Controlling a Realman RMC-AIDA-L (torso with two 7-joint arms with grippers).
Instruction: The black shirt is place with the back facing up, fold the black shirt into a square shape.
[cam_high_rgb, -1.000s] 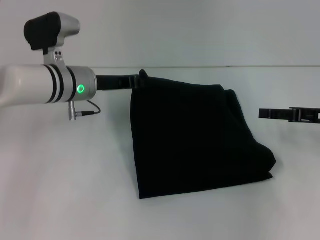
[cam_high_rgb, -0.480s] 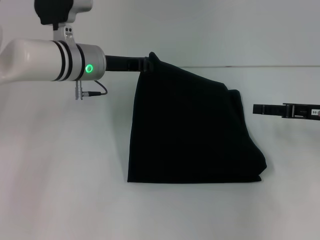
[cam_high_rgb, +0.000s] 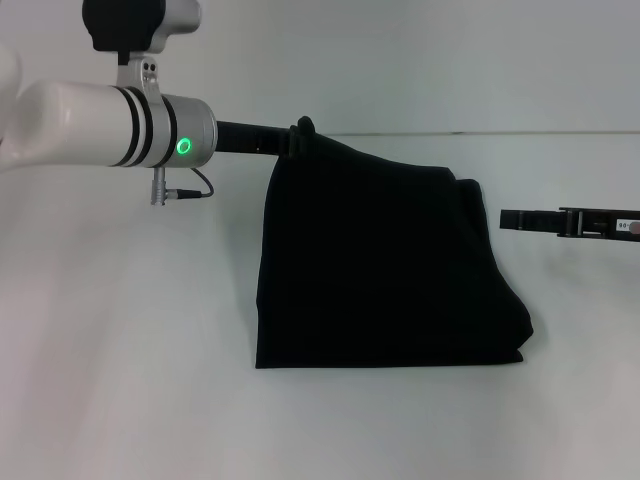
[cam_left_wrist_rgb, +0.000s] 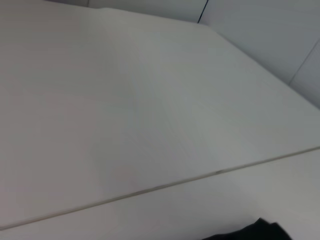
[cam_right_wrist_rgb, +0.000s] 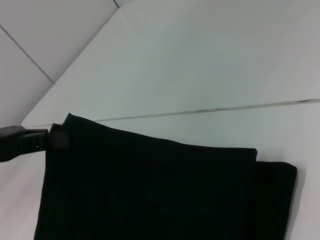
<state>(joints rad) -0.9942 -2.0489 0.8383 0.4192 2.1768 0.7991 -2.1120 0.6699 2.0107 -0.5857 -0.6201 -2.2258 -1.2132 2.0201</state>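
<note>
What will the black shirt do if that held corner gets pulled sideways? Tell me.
Probably floppy: the black shirt hangs from the corner pinched by the left gripper and sags. Likely light, lifted at one point. The right gripper hovers apart, so the rest may drag.

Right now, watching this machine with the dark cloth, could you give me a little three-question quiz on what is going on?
1. True or false: the left gripper holds a corner of the black shirt up off the table.
2. Where is the right gripper? A) pinching the shirt B) beside the shirt, apart from it C) under the shirt
3. Fill in: the shirt's near edge lies ____ on the table.

Key: 1 true; 2 B; 3 flat.
</note>
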